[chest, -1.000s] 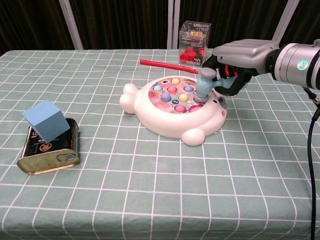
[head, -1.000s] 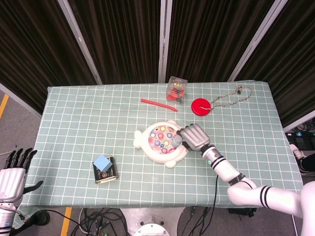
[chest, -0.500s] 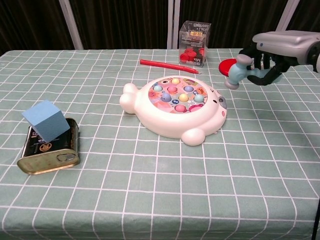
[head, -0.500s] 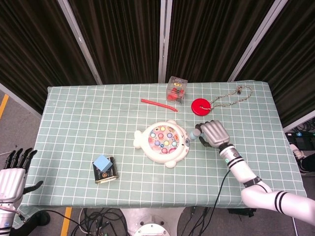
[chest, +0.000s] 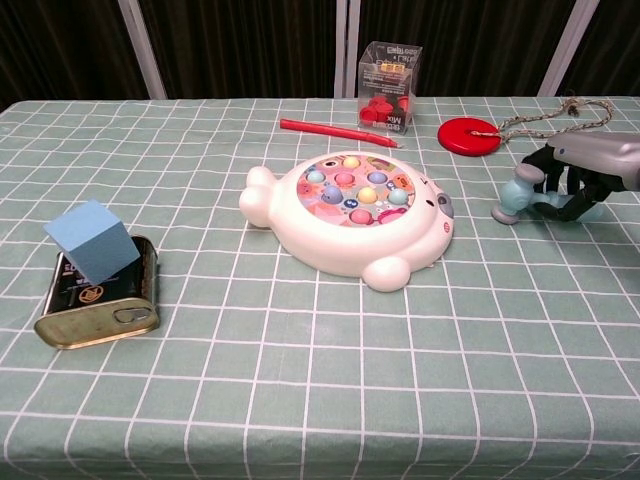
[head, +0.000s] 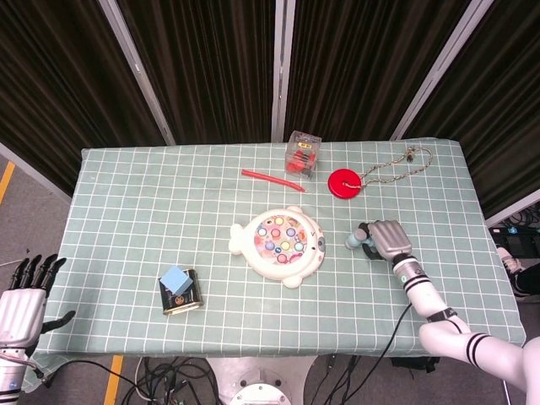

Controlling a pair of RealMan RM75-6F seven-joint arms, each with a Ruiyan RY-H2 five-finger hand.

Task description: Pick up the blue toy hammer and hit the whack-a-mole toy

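Green checked tablecloth (head: 152, 211) before dark curtains (head: 211, 59); right hand (head: 389, 240) clasping blue toy hammer (chest: 517, 195).

The table (head: 126, 186) carries one whack-a-mole toy (head: 278, 244), one blue toy hammer (chest: 518, 197), one red stick (head: 271, 179), one clear box (head: 302, 154), one red disc (head: 343, 182) on a cord, one tin (head: 180, 295), one blue block (head: 174, 279).

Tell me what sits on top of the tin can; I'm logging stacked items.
A blue cube rests tilted on the tin can. The part of the lid beneath the cube is hidden.
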